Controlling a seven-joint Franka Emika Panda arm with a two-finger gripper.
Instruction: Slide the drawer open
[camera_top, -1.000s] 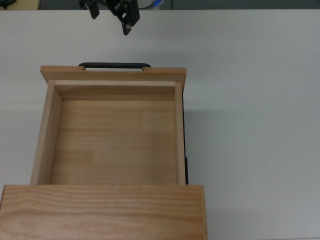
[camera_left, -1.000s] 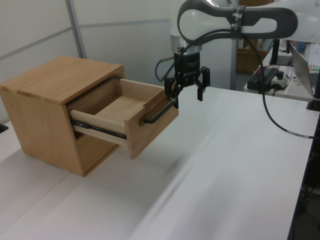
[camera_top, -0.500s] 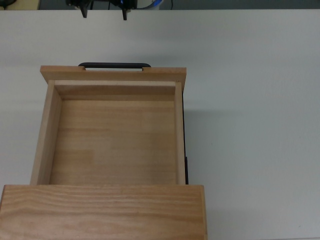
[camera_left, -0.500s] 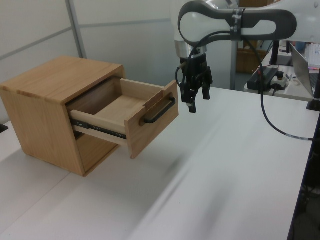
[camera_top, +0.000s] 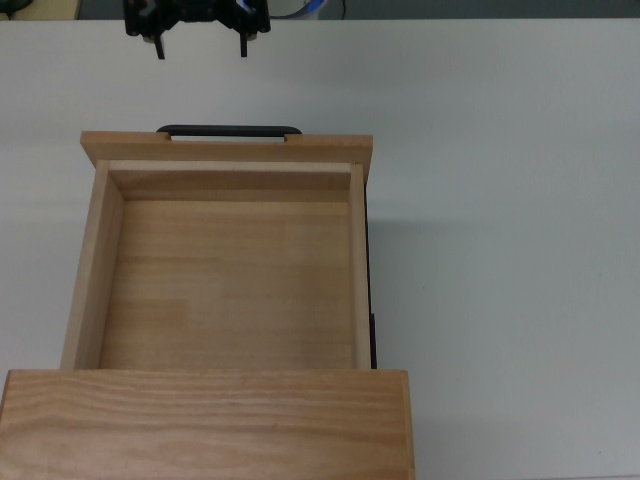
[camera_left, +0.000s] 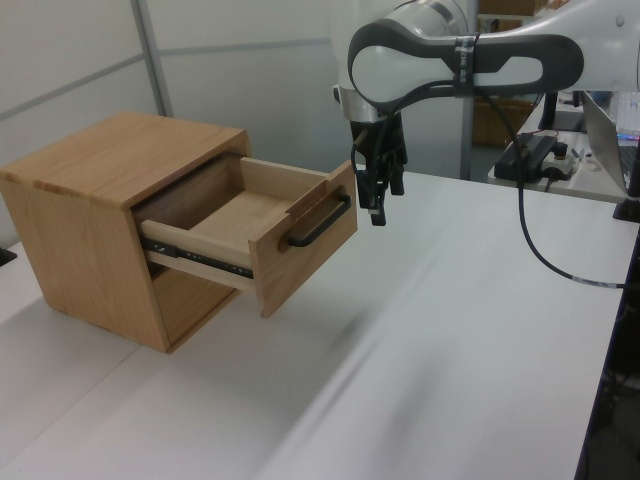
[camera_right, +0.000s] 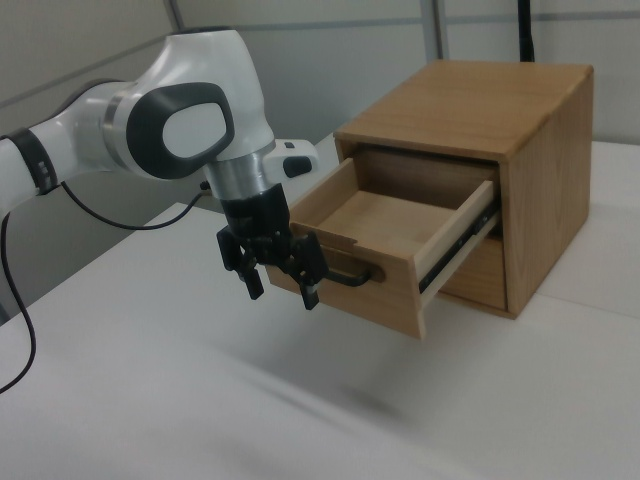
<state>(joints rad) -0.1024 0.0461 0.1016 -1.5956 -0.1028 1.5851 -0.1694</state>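
Observation:
The drawer (camera_top: 230, 285) stands pulled far out of the wooden cabinet (camera_top: 200, 425), and its light wood tray is empty. Its black bar handle (camera_top: 228, 130) runs along the front panel. My gripper (camera_top: 200, 50) hangs open beyond the handle, apart from it, with nothing between its fingers. In the left view the gripper (camera_left: 376, 210) points down just right of the drawer (camera_left: 295, 265) front and its handle (camera_left: 320, 221). In the right view the gripper (camera_right: 281, 293) hangs left of the handle (camera_right: 352, 278), in front of the drawer (camera_right: 385, 298) panel, clear of both.
The cabinet (camera_left: 110, 160) sits on a white table (camera_left: 430, 350) near the left view's left edge. Black cables (camera_left: 540, 240) trail from the arm. Equipment and a laptop (camera_left: 610, 130) stand at the left view's far right. Grey wall panels rise behind the cabinet (camera_right: 480, 100).
My gripper has shifted a little sideways and turned about its wrist, so its fingers now spread parallel to the bar. The drawer has not moved.

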